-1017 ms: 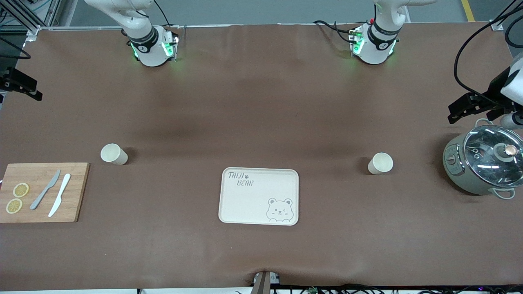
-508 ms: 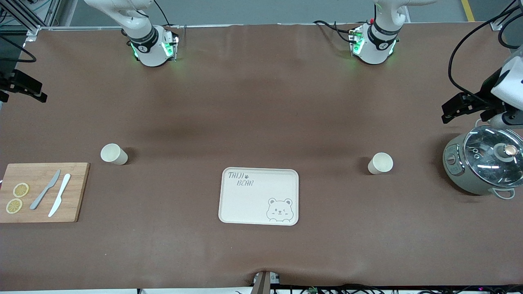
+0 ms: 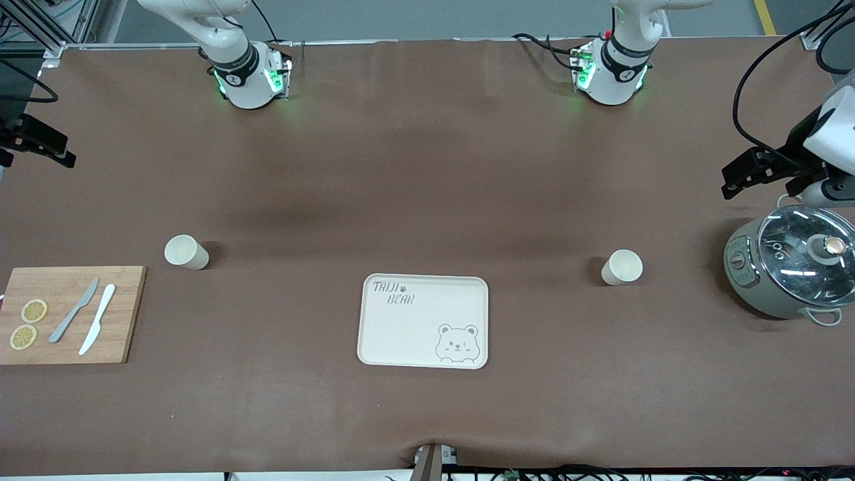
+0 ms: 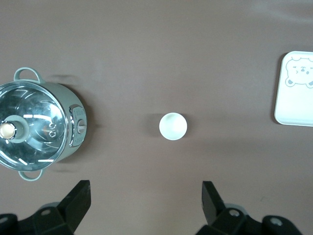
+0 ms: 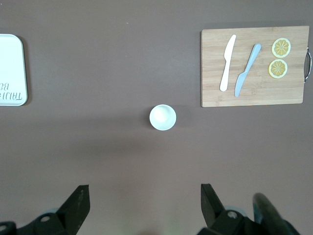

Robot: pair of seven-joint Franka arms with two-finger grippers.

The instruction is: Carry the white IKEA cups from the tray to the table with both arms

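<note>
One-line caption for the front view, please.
Both white cups stand on the table, the bear tray bare; left gripper and right gripper open at the ends.

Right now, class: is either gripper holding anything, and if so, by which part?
Nothing is held. The left gripper and right gripper are both open and empty, high over the table.

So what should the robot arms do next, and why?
Probably nothing but pull back and rest. Both white cups already stand on the table, one toward each arm's end, and the tray holds nothing. The left pincer and right pincer hang open, each high over a cup, holding nothing.
</note>
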